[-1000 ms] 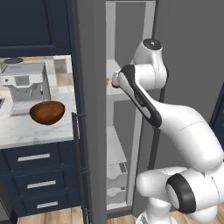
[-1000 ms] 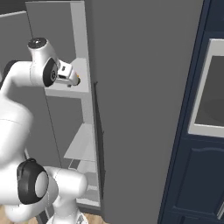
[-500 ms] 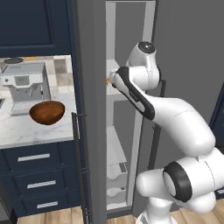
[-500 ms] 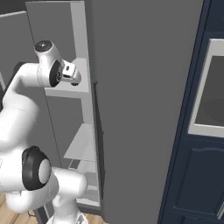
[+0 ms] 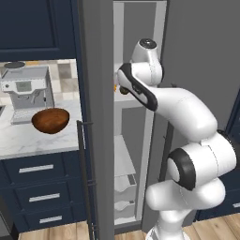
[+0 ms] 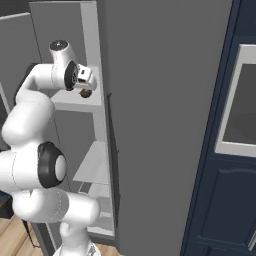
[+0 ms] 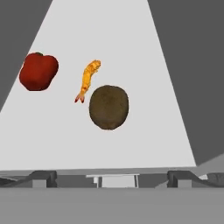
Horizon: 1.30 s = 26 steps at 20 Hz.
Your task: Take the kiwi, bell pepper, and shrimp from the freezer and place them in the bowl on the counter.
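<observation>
Kiwi on freezer shelf, shrimp just beside, bell pepper farther off. Gripper, jaws spread, empty, has advanced toward kiwi. First grasp pending; bowl waits on tabletop.

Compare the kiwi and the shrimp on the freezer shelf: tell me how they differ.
Colour: the kiwi is dull olive-brown, the shrimp bright orange. Shape: the kiwi is a plump oval, the shrimp a thin curved sliver. Bulk: the kiwi is much bulkier than the shrimp. Both lie loose on the same white shelf, close together, ahead of the open gripper.
</observation>
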Available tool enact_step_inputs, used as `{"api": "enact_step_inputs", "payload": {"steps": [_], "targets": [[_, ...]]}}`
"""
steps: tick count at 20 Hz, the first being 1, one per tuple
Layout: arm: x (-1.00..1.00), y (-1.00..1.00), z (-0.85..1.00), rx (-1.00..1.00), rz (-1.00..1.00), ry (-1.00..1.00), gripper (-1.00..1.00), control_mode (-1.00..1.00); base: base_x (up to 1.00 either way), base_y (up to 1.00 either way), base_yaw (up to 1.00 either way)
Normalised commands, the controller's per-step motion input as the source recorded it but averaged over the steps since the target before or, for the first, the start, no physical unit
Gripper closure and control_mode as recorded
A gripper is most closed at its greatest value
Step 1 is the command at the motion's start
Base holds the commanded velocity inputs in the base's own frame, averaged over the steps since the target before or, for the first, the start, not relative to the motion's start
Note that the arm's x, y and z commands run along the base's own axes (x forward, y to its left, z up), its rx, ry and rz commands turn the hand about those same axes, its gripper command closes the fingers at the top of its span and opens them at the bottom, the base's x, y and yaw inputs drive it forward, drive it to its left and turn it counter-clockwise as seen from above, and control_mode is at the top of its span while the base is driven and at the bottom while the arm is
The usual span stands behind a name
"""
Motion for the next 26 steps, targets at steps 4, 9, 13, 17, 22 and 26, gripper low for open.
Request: {"api": "enact_step_inputs", "payload": {"steps": [4, 9, 13, 17, 22, 26], "targets": [[0.27, 0.00, -0.21, -0.04, 0.00, 0.01, -1.00, -1.00, 0.00, 0.00, 0.00], [0.14, 0.00, -0.29, -0.01, 0.00, 0.00, -1.00, -1.00, 0.00, 0.00, 0.00], [0.11, 0.00, -0.22, 0.00, 0.00, 0.00, -1.00, -1.00, 0.00, 0.00, 0.00], [0.18, 0.00, -0.13, 0.00, 0.00, 0.00, -1.00, -1.00, 0.00, 0.00, 0.00], [0.29, 0.00, -0.03, 0.00, 0.00, 0.00, -1.00, -1.00, 0.00, 0.00, 0.00], [0.36, 0.07, 0.00, 0.00, 0.00, 0.02, -1.00, -1.00, 0.00, 0.00, 0.00]]}}
